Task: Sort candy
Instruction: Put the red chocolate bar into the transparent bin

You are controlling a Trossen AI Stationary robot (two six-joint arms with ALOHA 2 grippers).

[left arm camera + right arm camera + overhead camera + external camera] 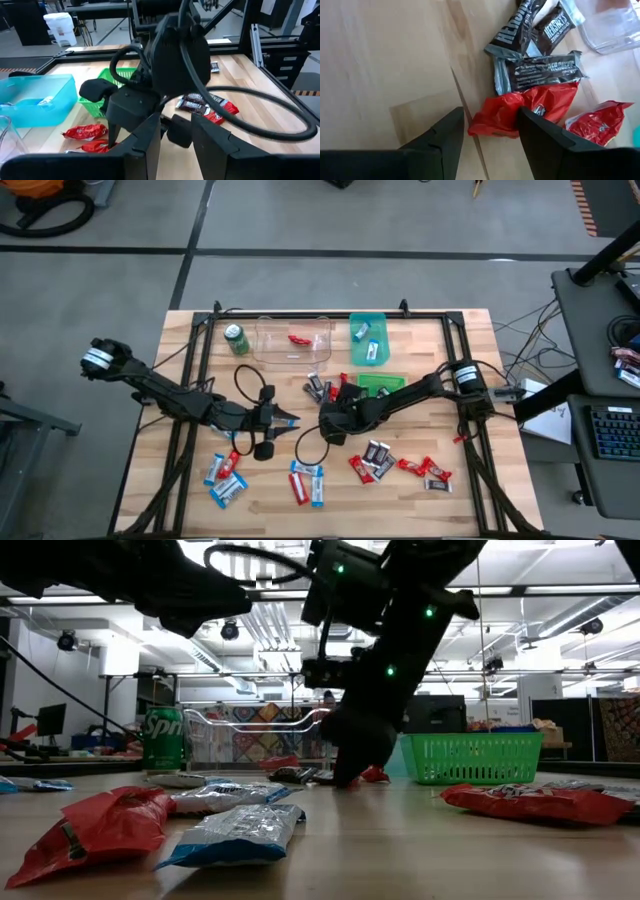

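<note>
Wrapped candy lies in heaps on the wooden table: blue-and-white bars [225, 478], and red and brown bars [378, 463]. At mid-table a red candy [530, 107] lies beside brown bars [540, 67]. My right gripper [491, 119] is open and low over it, one finger on each side of the red wrapper's end; in the high view this gripper [335, 400] is at the table's middle. Just left of it my left gripper [290, 418] hangs above the table, its fingers [150, 145] apart with nothing between them. My right gripper slants down from the table's right, its open fingers [540, 135] standing on either side of the red candy's end [487, 125]. The candy lies flat on the table. Whether a finger touches the wrapper I cannot tell.
Along the far edge stand a green can [236, 338], a clear container [290, 345] with a red candy in it, and a teal container [367, 338]. A green basket [382, 385] sits right behind my right gripper. More red candy [85, 825] lies near the front.
</note>
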